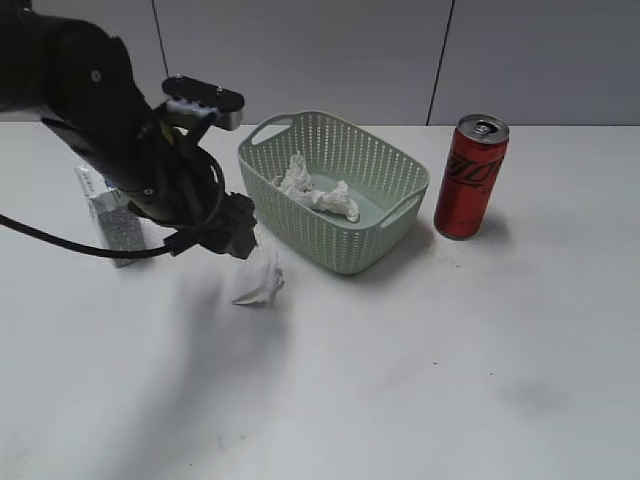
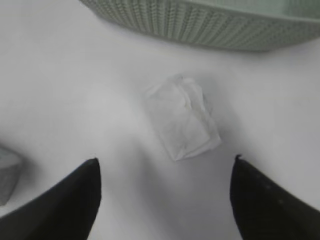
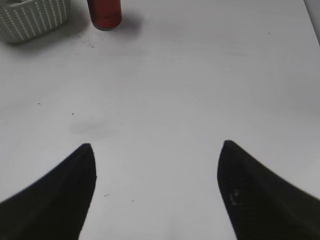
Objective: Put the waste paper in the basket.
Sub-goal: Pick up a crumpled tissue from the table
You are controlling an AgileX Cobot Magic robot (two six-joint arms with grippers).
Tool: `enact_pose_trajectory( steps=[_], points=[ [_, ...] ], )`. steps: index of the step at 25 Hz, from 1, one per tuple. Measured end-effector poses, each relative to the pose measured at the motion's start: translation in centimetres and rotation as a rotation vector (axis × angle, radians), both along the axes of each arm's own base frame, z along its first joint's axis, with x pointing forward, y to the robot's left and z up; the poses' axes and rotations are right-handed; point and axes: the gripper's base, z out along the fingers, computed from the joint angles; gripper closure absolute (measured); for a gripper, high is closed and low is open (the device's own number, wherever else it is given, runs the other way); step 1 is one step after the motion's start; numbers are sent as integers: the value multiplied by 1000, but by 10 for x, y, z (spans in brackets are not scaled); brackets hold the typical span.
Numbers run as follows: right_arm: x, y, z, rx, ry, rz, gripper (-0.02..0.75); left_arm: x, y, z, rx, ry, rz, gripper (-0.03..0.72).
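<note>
The mint-green basket (image 1: 405, 185) stands mid-table and holds two twisted white paper wads (image 1: 297, 180) (image 1: 337, 200). A third, small paper wad (image 1: 258, 280) lies on the table by the basket's near-left corner. My left gripper (image 1: 238, 240) hovers just above and left of it, open. In the left wrist view the wad (image 2: 182, 122) lies just ahead of the open, empty jaws (image 2: 165, 159), with the basket wall (image 2: 200, 25) beyond. My right gripper (image 3: 157, 145) is open and empty over bare table; it is not in the exterior view.
A red drink can (image 1: 470, 180) stands upright right of the basket; it also shows in the right wrist view (image 3: 105, 12) beside the basket (image 3: 35, 20). A speckled grey box stands behind my left arm, its corner showing in the left wrist view (image 2: 7, 172).
</note>
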Motion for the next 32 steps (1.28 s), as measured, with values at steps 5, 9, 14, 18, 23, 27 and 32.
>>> enact_pose_trajectory(
  steps=[5, 9, 14, 18, 23, 27, 32],
  points=[
    [0, 0, 0, 0, 0, 0, 165, 12, -9, -21, -65, -20, 66, 95],
    [0, 0, 0, 1, 0, 0, 166, 17, -12, -37, -62, -18, 77, 95],
    [0, 0, 0, 1, -1, 0, 166, 20, -18, -58, -52, -19, 80, 96],
    [0, 0, 0, 1, -1, 0, 166, 19, -21, -76, -26, 17, 73, 95],
    [0, 0, 0, 1, -1, 0, 166, 19, -23, -83, -15, 32, 66, 97],
    [0, 0, 0, 1, -1, 0, 166, 17, -23, -83, -5, 53, 59, 144],
    [0, 0, 0, 1, -1, 0, 166, 13, -22, -82, 7, 108, 55, 374]
  ],
)
